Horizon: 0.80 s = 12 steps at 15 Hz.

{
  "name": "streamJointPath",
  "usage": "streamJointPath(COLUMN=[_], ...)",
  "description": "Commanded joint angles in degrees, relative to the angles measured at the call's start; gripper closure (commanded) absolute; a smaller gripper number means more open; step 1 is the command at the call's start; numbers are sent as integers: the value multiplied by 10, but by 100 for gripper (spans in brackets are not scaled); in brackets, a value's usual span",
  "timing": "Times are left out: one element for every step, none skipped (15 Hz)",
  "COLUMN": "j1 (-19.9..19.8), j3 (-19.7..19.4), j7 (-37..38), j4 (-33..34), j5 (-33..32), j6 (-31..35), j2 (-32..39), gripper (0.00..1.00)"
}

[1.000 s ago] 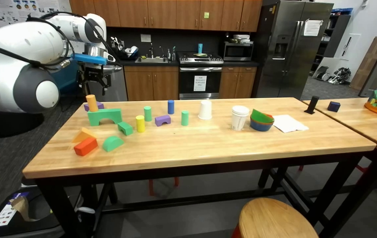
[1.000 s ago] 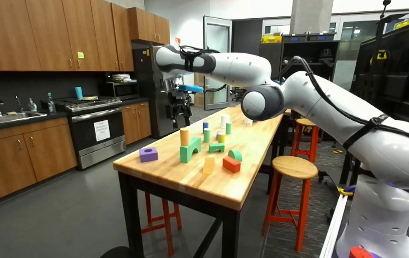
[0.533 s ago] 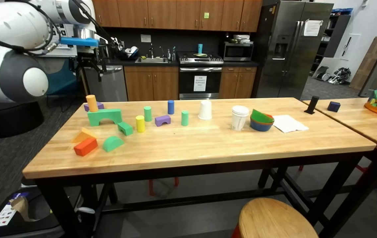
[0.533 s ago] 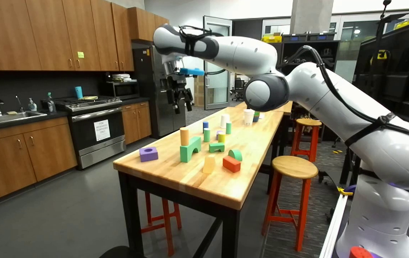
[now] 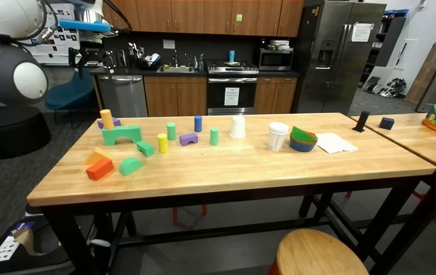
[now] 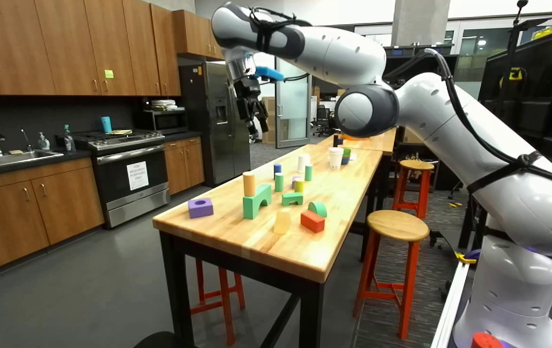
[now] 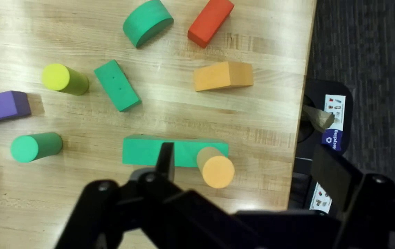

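Claw [image 7: 247, 164] hung empty, jaws spread wide, well above orange cylinder [image 7: 217, 170].
Cylinder: plain, stood upright on one end of green arch [image 5: 121, 131] near a corner of the bench [image 6: 256, 241]. Versus a second ago: claw was higher, cylinder and arch unmoved.

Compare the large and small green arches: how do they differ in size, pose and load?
The large arch is longer and taller than the small arch.
The large arch carries the orange cylinder; the small arch carries nothing.
In the wrist view, the large arch runs straight across; the small arch slants.
Both are green and stand openings down.
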Motion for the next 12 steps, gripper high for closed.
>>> streamJointPath(j1=[-10, -15, -19, -24, -28, -22, -26, -28, -30, -30, -29, -29], j3=[-2, -1, -2, -1, -1, 1, 1, 1, 1, 1, 1, 1], j7=[-49, -54, -55, -57, -61, -44, -46, -49, -50, -51, -51, -51], j4=[-14, -14, -14, -15, -16, -14, -14, -14, -14, -15, -15, -15], j5=[-8, -5, -6, -3, -3, 0, 0, 0, 0, 0, 0, 0], j6=[-28, -33, -38, -39, -43, -28, -30, -31, -31, -32, -32, -32], j2=[-35, -39, -42, -44, -45, -37, -38, -38, -38, -38, -38, -38], gripper=[0, 0, 0, 0, 0, 0, 0, 0, 0, 0, 0, 0])
